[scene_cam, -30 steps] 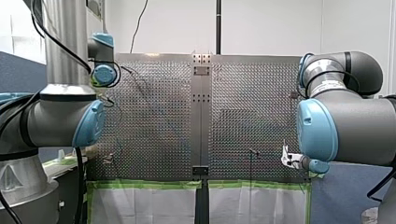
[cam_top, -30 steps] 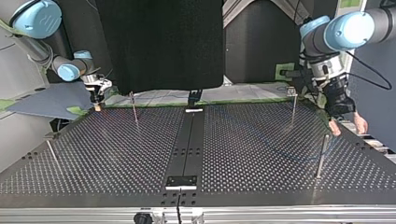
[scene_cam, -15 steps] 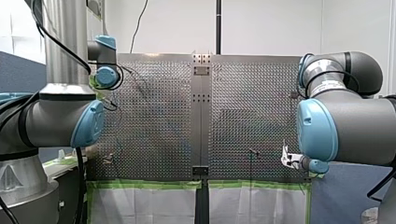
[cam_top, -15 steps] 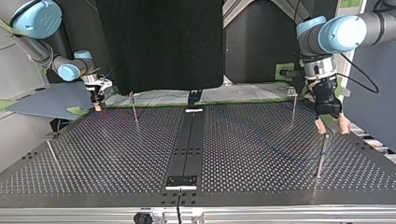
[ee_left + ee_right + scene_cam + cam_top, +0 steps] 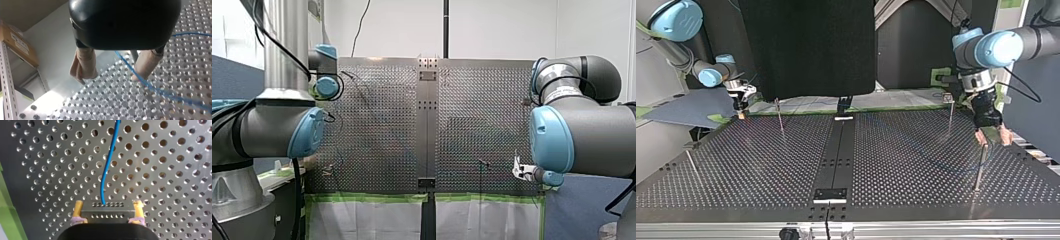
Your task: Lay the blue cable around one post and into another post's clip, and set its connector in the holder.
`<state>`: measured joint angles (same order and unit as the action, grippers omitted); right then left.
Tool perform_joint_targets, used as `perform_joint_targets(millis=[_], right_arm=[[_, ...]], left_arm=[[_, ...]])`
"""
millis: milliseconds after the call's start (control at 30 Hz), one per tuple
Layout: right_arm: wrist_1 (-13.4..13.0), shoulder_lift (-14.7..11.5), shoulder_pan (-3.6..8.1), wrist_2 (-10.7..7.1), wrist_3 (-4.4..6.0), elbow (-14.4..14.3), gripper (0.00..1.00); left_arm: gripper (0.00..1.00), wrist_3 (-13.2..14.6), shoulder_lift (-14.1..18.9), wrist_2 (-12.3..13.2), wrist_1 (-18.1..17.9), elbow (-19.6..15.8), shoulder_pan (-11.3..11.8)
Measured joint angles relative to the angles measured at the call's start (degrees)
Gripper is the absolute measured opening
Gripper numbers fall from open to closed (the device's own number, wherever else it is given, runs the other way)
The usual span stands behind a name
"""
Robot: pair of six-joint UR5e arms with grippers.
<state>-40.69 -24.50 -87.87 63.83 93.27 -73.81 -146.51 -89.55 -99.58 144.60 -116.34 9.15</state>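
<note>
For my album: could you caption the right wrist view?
The right pincer holds the connector, its blue cable trailing over the perforated table.

Bright room light, dim table (image 5: 761,165), glare in left wrist view

1. In the top view, our left gripper (image 5: 992,138) hangs with its pads (image 5: 980,138) spread just above the near right post (image 5: 980,167) (little room beneath).
2. The blue cable (image 5: 140,75) crosses the table (image 5: 761,170) between those pads.
3. The far right post (image 5: 950,112) stands apart, leaving a lane.
4. The far left post (image 5: 779,114) and near left post (image 5: 691,162) stand well apart, with wide passage between.
5. Our right gripper (image 5: 107,206) is filled by the connector (image 5: 106,213).
</note>
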Motion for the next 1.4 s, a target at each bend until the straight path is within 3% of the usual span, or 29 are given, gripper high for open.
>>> perform_joint_targets(millis=[500,867,1133,1300,1400], right_arm=[[0.2,0.0,-0.16,0.22,-0.37,0.3,0.0],[1.3,0.0,0.52,1.18,-2.44,0.5,0.0],[2.8,-0.8,0.81,1.3,-2.92,0.5,0.0],[4.7,-2.7,0.61,1.29,-4.64,-0.3,0.0],[4.7,-4.1,0.52,1.08,-4.92,-1.5,0.0]], left_arm=[[1.0,0.3,-4.8,-5.8,0.4,7.2,0.2],[1.0,2.4,-7.1,-5.1,0.2,8.0,0.2],[1.0,1.0,-8.9,-3.8,-1.1,8.5,0.9],[1.0,0.3,-10.4,-2.7,-1.4,9.2,1.3],[1.0,-0.5,-11.6,-2.2,-1.3,9.4,1.3]])
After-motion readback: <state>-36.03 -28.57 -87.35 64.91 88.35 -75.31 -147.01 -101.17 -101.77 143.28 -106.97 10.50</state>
